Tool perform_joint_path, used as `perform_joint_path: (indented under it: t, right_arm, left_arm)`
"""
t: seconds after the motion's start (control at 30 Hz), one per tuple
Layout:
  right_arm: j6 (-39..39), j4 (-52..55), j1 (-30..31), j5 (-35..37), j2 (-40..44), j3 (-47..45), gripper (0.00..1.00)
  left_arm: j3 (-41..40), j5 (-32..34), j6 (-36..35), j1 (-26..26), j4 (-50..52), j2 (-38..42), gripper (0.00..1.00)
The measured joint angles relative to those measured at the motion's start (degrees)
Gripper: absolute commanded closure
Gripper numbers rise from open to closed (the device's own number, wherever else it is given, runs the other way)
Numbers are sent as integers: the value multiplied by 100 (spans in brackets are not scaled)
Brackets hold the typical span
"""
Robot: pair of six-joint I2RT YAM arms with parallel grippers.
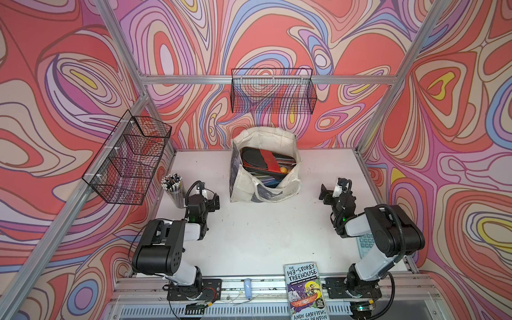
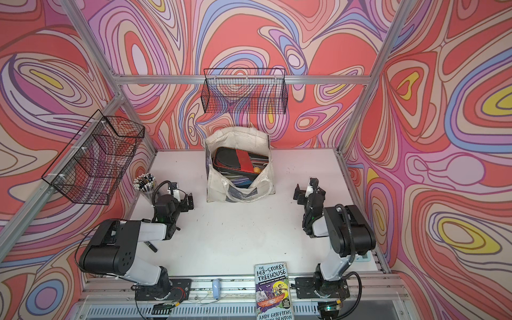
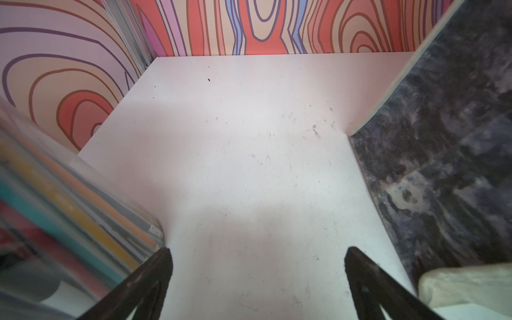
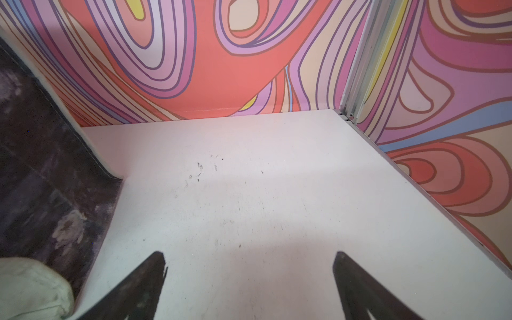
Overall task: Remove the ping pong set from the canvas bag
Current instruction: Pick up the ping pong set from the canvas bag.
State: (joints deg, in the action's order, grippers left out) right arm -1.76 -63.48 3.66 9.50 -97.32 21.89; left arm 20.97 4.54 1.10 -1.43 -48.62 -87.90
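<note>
One canvas bag [image 1: 240, 186], upright on table [image 1: 263, 235], ping pong set [image 1: 260, 160] inside; left gripper [image 3: 258, 250], right gripper [image 4: 249, 253]: jaws apart, empty.

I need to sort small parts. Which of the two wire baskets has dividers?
The basket on the side wall, near the pencil cup: cross walls split it into sections. The back-wall basket is one undivided trough.

You read text on one item only: paperback book [image 1: 304, 291], same book [image 2: 273, 291] in both top views. Cover title: "THE 143-STOREY TREEHOUSE". Bottom: "ANDY GRIFFITHS", then line cut by frame, "...DENTON". Smaller cover print illegible. Canvas bag [image 1: 241, 188] print illegible.
</note>
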Motion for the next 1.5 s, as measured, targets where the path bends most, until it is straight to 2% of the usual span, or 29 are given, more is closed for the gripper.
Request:
perform_joint_path:
  t: [0.07, 0.17, 0.27, 0.37, 0.47, 0.57, 0.7, 0.8, 0.9, 1.07, 1.17, 1.23, 1.5]
  right_arm:
    - [-4, 9, 2, 76, 7, 0, 2]
    - [-4, 452, 17, 234, 345, 11, 2]
    - [-81, 1598, 17, 341, 1132, 426, 2]
    - [-291, 3320, 28, 407, 1683, 1847, 2]
    - [-367, 4610, 190, 437, 1821, 3403, 2]
    - [-310, 5761, 680, 431, 1803, 4769, 2]
    - [-223, 7001, 1425, 326, 1405, 6286, 2]
    - [-214, 7718, 1856, 304, 1005, 6959, 2]
    - [-240, 8290, 2162, 339, 546, 7322, 2]
    - [-367, 9014, 2304, 581, -260, 7667, 4]
    - [-420, 9324, 2299, 761, -686, 7879, 8]
    - [-448, 9440, 2288, 855, -841, 7991, 14]
    - [-542, 9586, 2288, 1047, -903, 8196, 49]
  left_arm:
    - [114, 92, 0, -13, 317, 83, 0]
    - [597, 380, 63, -39, 1397, 649, 0]
    - [1423, 557, 175, -59, 2566, 1445, 0]
    - [2426, 610, 258, -160, 3713, 2013, 0]
    - [3469, 608, 256, -450, 4892, 2225, 0]
    - [4708, 468, 245, -761, 6192, 2041, 0]
    - [6325, 37, 262, -986, 7676, 1414, 0]
    - [6813, -162, 330, -1268, 8262, 1049, 0]
    - [6920, -332, 459, -1528, 8607, 684, 0]
    - [7309, -474, 625, -1709, 8835, -162, 0]
    - [7698, -490, 667, -1764, 8885, -518, 0]
    - [7919, -511, 671, -1777, 8937, -669, 0]
    - [8596, -590, 669, -1803, 9186, -1115, 0]
